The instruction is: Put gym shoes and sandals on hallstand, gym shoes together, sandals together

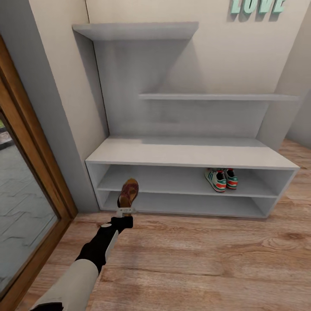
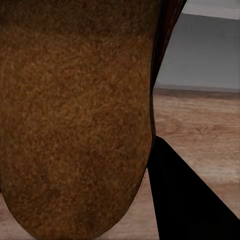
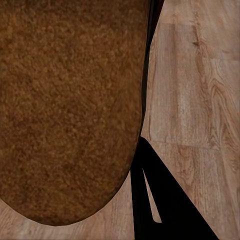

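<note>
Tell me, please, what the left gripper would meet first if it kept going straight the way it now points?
Probably the shoe rack. The left gripper holds a sandal and points at the rack's left end, so the sandal's tip would likely go in over the bottom shelf or touch its front edge; depth is hard to judge.

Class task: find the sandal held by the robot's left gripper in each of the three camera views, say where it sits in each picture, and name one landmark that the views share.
Head view: sandal, lower left of centre, held in the left gripper before the hallstand.
Left wrist view: its brown sole covers the picture's left and centre.
Right wrist view: the brown sole here is a sandal in the right gripper, not the left one.
Shared landmark: the wood-plank corridor floor.
</note>
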Robot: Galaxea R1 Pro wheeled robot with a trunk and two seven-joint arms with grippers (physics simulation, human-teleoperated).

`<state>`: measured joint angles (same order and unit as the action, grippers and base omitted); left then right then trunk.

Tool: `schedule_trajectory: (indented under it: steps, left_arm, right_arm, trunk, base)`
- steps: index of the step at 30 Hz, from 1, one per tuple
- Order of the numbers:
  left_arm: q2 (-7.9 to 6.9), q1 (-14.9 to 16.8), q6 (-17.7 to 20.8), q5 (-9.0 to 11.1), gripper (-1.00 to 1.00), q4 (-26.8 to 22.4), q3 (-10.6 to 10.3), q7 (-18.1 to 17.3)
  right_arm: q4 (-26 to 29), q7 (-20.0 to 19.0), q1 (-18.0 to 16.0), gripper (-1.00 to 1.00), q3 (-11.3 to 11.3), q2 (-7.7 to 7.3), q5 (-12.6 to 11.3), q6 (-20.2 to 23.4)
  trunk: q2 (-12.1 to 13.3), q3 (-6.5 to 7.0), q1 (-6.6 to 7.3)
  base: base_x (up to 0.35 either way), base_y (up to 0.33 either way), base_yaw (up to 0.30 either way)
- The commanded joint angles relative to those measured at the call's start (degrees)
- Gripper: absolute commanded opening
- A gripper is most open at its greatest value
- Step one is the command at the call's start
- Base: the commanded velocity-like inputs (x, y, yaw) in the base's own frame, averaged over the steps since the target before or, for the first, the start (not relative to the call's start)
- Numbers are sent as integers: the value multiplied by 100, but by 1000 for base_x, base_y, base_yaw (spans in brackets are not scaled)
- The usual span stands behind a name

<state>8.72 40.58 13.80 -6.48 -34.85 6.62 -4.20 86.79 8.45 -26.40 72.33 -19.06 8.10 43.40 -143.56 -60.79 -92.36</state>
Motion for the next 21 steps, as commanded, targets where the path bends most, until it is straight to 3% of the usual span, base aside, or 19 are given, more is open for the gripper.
schedule_trajectory:
  steps: [1,6,21]
  left_arm:
    - [23,2,-49,-75,-100,30,45,1]
    - [91,3,-348,-73,-100,175,42,143]
    - [97,5,-394,-79,-100,198,47,165]
  right_arm:
    - [5,-4,-5,-100,0,-2,33,37]
    - [5,-2,-5,-100,0,-2,33,37]
    - [5,-2,-5,-100,0,-2,33,37]
  trunk:
    - [-2,-5,1]
    - [-4,-28,-1]
    - [-24,-464,-40]
  base:
    - [0,0,0]
    - [0,0,0]
    - [0,0,0]
